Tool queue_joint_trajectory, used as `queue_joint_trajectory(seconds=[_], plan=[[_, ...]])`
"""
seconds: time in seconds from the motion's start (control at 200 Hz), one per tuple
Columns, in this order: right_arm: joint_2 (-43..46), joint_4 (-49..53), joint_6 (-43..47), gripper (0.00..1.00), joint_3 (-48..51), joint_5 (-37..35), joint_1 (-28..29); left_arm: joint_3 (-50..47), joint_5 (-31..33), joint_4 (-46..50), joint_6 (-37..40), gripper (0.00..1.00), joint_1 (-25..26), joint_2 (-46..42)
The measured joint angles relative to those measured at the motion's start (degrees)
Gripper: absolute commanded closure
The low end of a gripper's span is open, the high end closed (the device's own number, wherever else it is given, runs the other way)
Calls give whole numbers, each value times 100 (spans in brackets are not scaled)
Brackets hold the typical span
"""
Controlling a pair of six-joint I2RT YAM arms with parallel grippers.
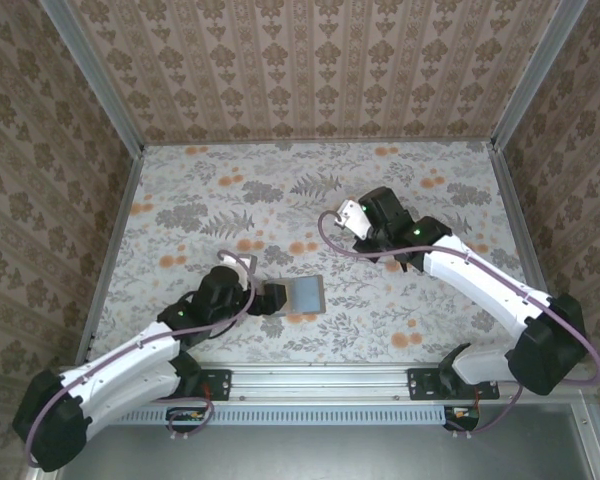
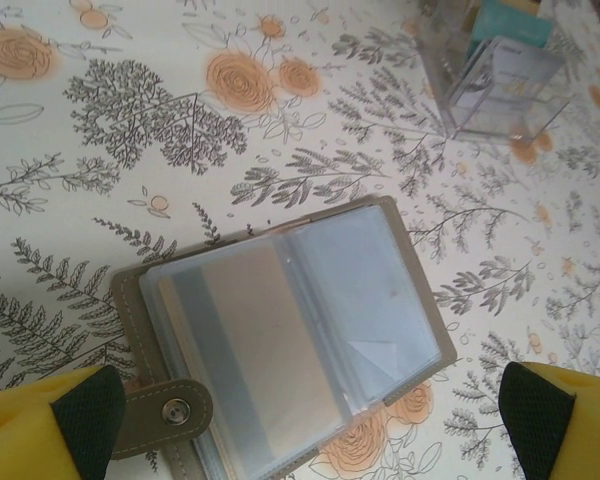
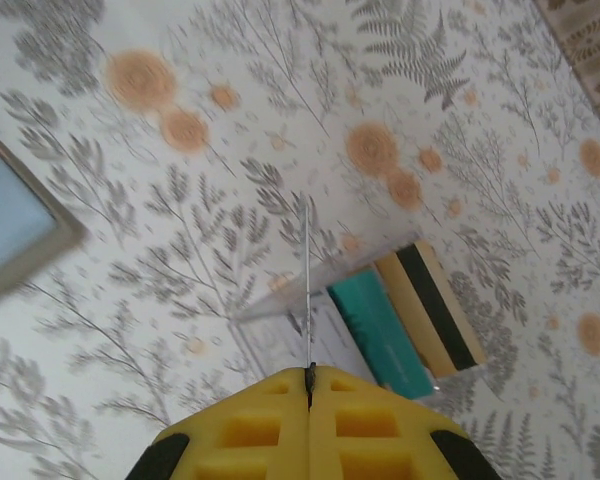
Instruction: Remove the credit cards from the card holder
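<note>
Left end effector (image 2: 312, 412) gapes over taupe card holder (image 2: 295, 330); right end effector (image 3: 309, 376) pinches thin card (image 3: 308, 270).

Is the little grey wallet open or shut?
Open. The taupe-grey folding card holder lies spread flat, its clear pockets showing and snap tab undone.

Bright, soft, even light; shadows faint. Pale glare on card holder (image 2: 280, 340) sleeves. Right wrist view: blur at 9 o'clock, right hand (image 3: 309, 375) sharp at 6.
</note>
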State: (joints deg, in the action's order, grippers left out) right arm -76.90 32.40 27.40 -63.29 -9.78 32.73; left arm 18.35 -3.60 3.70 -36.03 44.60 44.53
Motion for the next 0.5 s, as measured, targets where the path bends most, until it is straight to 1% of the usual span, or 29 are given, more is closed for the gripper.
queue_joint_trajectory(seconds=[0.11,0.225,0.5], plan=[[-118,-9,527,100,0,31,-297,-107,44,11,-42,0,0,-275],[-310,-42,970,100,-22,35,-485,-179,83,39,-81,0,0,-485],[-1012,-310,1853,100,-39,-105,-625,-236,170,61,-173,0,0,-566]])
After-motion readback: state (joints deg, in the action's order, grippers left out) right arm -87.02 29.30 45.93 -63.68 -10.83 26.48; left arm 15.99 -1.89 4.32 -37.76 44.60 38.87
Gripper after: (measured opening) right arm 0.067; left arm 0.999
